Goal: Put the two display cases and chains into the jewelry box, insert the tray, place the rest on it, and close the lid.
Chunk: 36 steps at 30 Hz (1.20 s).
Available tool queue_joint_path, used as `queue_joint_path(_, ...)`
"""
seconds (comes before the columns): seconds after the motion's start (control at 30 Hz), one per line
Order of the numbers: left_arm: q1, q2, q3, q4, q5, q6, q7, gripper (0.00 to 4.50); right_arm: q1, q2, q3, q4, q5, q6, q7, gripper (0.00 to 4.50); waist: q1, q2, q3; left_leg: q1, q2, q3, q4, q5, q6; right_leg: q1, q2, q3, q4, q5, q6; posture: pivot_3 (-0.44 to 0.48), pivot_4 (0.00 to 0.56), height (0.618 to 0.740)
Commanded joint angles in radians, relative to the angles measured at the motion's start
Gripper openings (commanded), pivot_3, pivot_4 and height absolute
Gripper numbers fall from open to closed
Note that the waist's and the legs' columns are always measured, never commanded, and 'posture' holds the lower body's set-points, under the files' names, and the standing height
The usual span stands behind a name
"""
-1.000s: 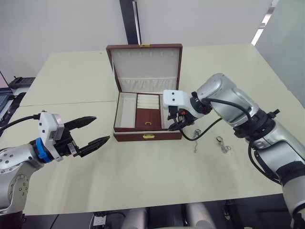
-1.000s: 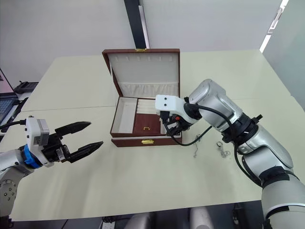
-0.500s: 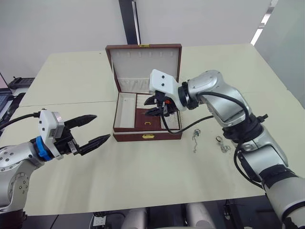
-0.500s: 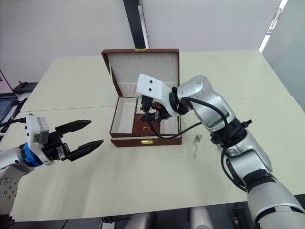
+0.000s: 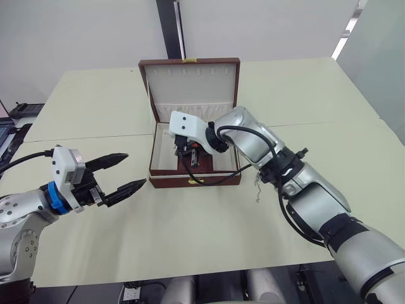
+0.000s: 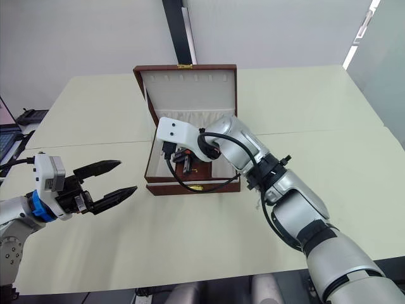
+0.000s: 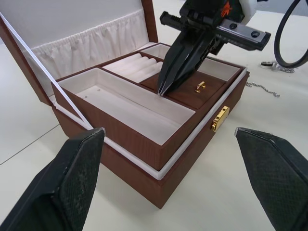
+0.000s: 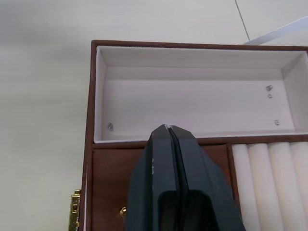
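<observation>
The right end effector (image 7: 166, 89) has its two black fingers pressed together with nothing between them, tips pointing down at the tray (image 7: 144, 103), right at the edge where the brown middle section meets the long cream-lined side compartment; whether the tips actually touch the wood is hard to say. The tray sits inside the jewelry box (image 5: 195, 180), which stands on the tabletop (image 5: 209, 234) with its lid (image 5: 190, 85) upright and open behind it. A small gold knob (image 7: 199, 87) on the brown section lies just beside the fingers. The left end effector (image 5: 120, 172) hangs over the tabletop well to the left of the box, fingers spread wide and holding nothing, aimed toward the box front with its gold clasp (image 7: 220, 118). A thin chain (image 5: 257, 187) lies on the tabletop just right of the box. The right arm reaches across the box from the right, elbow bent, its cable drooping over the front wall.
</observation>
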Motion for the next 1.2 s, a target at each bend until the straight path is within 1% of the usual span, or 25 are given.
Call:
queue_joint_path(0.03, 0.002, 0.003, 0.011, -0.024, -0.004, -0.017, -0.007, 4.50, -0.042, 0.010, -0.002, 0.027, -0.027, -0.031, 0.012, 0.02, -0.001, 0.000, 0.000, 0.000, 0.000, 0.000, 0.000, 0.000, 0.000, 0.000, 0.000, 0.000, 0.000, 0.000, 0.000, 0.000, 0.150, 0.740)
queue_joint_path(0.17, 0.000, 0.003, 0.012, -0.023, -0.005, -0.020, -0.008, 4.50, -0.048, -0.006, 0.008, 0.059, -0.057, -0.044, 0.034, 0.02, -0.002, -0.001, -0.001, 0.000, 0.000, 0.000, 0.000, 0.000, 0.000, 0.000, 0.000, 0.000, 0.000, 0.000, 0.000, 0.000, 0.150, 0.740)
queue_joint_path(0.37, -0.009, 0.005, 0.009, -0.014, -0.003, -0.024, -0.012, 4.50, -0.038, -0.030, 0.019, 0.057, -0.084, -0.041, 0.078, 0.02, -0.007, -0.001, -0.001, -0.001, 0.000, 0.000, 0.000, 0.000, 0.000, -0.002, 0.000, 0.000, 0.001, 0.000, 0.000, 0.000, 0.150, 0.740)
queue_joint_path(0.43, -0.014, 0.006, 0.008, -0.009, -0.002, -0.025, -0.015, 4.50, -0.037, -0.018, -0.006, 0.048, -0.073, -0.044, 0.068, 0.02, -0.010, -0.001, -0.001, -0.001, 0.000, 0.000, 0.000, 0.000, 0.000, -0.002, 0.000, 0.000, 0.001, 0.000, 0.000, 0.000, 0.150, 0.740)
queue_joint_path(0.57, -0.026, 0.001, 0.009, -0.008, -0.007, -0.020, -0.013, 4.50, -0.041, 0.019, -0.105, 0.031, -0.019, -0.048, 0.023, 0.02, -0.015, -0.001, -0.001, -0.001, 0.000, 0.000, -0.001, 0.000, 0.000, -0.003, 0.000, 0.001, 0.001, 0.000, 0.000, 0.000, 0.150, 0.740)
queue_joint_path(0.67, -0.028, -0.004, 0.011, -0.013, -0.010, -0.016, -0.009, 4.50, -0.004, 0.003, -0.140, 0.009, -0.007, -0.104, 0.007, 0.02, -0.014, -0.001, -0.001, -0.001, 0.000, 0.000, -0.001, 0.000, 0.000, -0.003, 0.000, 0.001, 0.001, 0.000, 0.000, 0.000, 0.150, 0.740)
queue_joint_path(0.8, -0.025, -0.011, 0.007, -0.028, -0.015, -0.008, -0.003, 4.50, 0.073, -0.016, -0.157, -0.007, -0.002, -0.139, -0.013, 0.02, -0.013, -0.003, -0.002, -0.001, 0.000, 0.000, -0.001, 0.000, 0.000, -0.003, 0.000, 0.001, 0.001, 0.000, 0.000, 0.000, 0.150, 0.740)
queue_joint_path(0.9, -0.028, -0.012, 0.002, -0.033, -0.018, -0.002, -0.003, 4.50, 0.103, -0.018, -0.161, 0.001, -0.009, -0.158, -0.033, 0.02, -0.015, -0.003, -0.002, -0.001, 0.000, 0.000, -0.001, 0.000, 0.000, -0.003, 0.000, 0.001, 0.001, 0.000, 0.000, 0.000, 0.150, 0.740)
queue_joint_path(1.2, -0.036, -0.015, -0.011, -0.038, -0.019, 0.005, 0.002, 4.50, 0.153, -0.031, -0.118, 0.019, -0.049, -0.159, -0.033, 0.02, -0.017, -0.003, -0.002, -0.001, 0.000, 0.001, -0.001, 0.000, 0.000, -0.003, 0.001, 0.002, 0.001, 0.000, 0.000, 0.000, 0.150, 0.740)
